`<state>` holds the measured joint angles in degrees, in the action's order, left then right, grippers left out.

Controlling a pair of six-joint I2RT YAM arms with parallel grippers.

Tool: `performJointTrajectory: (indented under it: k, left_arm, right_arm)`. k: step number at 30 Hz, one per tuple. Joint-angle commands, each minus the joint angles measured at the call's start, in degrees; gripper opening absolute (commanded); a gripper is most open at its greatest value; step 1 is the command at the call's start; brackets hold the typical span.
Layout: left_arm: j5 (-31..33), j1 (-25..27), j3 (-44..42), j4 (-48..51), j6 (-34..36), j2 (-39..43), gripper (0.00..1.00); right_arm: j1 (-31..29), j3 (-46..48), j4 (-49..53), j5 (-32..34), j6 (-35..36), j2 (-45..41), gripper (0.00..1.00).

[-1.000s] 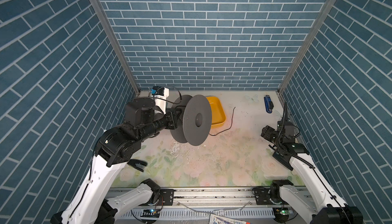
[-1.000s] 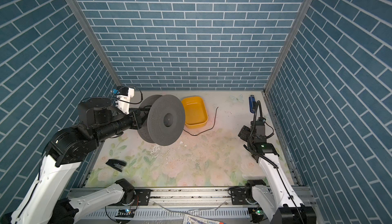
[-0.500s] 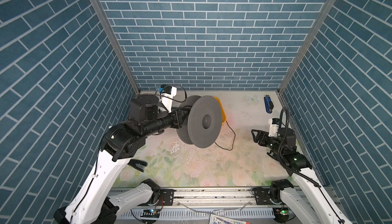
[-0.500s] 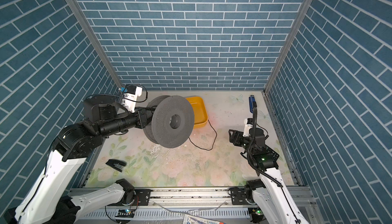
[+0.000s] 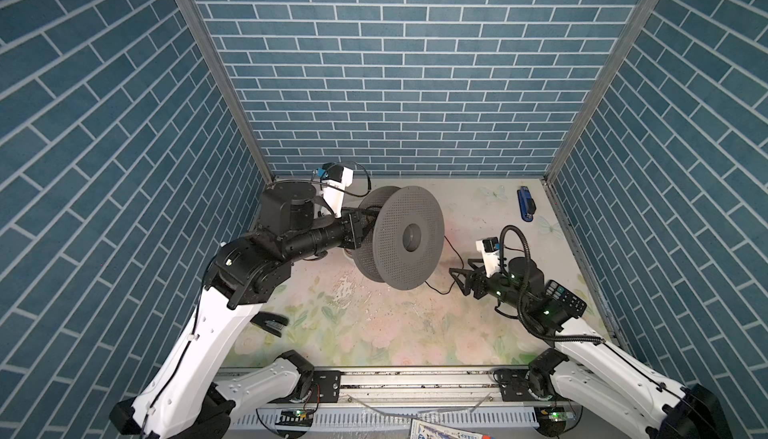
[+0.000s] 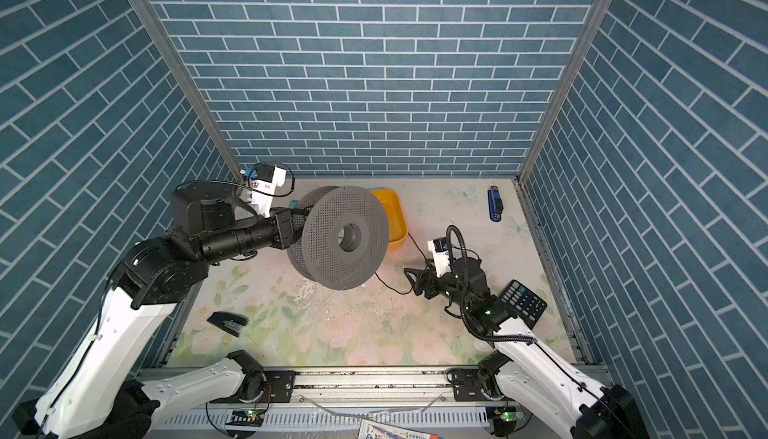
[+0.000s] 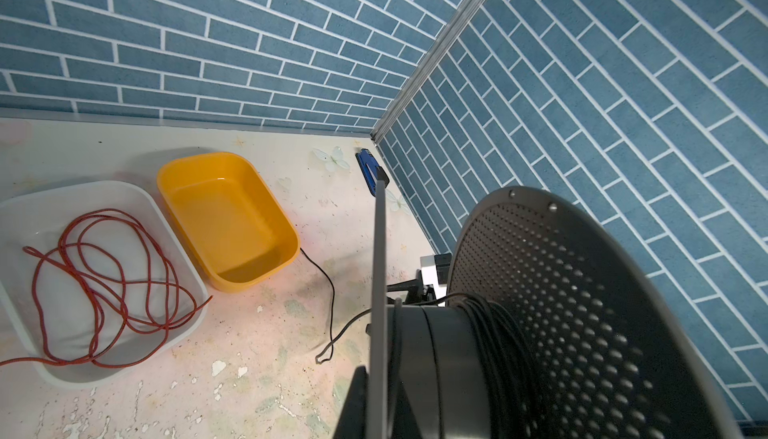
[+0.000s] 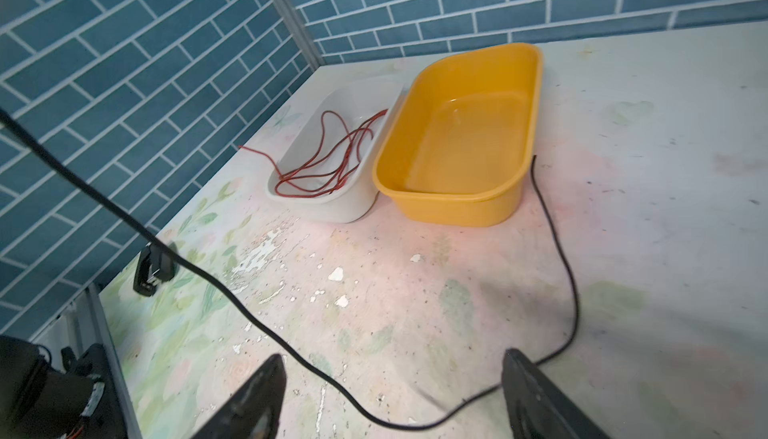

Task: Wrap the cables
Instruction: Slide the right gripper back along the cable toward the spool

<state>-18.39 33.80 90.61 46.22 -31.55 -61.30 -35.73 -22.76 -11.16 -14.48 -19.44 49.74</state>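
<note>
Right wrist view says it all: the right fingers [image 8: 257,391] are spread wide with nothing in them, and the black cable [image 8: 575,308] dips right through the gap, lying crosswise to them. One way it trails over the bench [image 8: 665,167] to a loose end beside the yellow tub [image 8: 457,204]. The other way it climbs to the spool [image 5: 395,212], mid-frame in both top views. The left fingers [image 7: 353,408] are clamped on the spool's rim, with some turns on the hub. The right arm is the near one, so I reckon it just closes where the cable crosses
</note>
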Motion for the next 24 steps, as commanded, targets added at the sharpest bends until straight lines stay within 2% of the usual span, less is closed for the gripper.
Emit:
performJointTrajectory:
  k: [1, 9, 19, 21, 24]
  left_arm:
    - [-1.1, -0.2, 0.2, -4.8, -0.8, 0.5, 0.00]
    - [-1.8, -0.2, -0.4, -5.6, -1.3, -0.2, 0.00]
    - [-1.3, -0.2, -1.0, -5.3, -1.2, 0.5, 0.00]
    - [-1.2, -0.2, -0.9, -5.0, -1.1, 0.5, 0.00]
    - [-1.8, -0.2, -0.7, -4.8, -1.0, 0.4, 0.00]
  right_arm:
    - [-3.6, 1.7, -10.1, -0.7, 4.9, 2.7, 0.81]
    - [-10.3, 2.8, -20.7, 0.3, 8.3, 11.0, 0.77]
    - [-12.6, -2.7, -24.0, 0.2, 10.6, 23.8, 0.72]
    - [-12.7, -3.3, -24.9, 0.2, 10.6, 25.3, 0.68]
    - [-12.7, -3.9, -26.0, -0.3, 10.2, 27.2, 0.54]
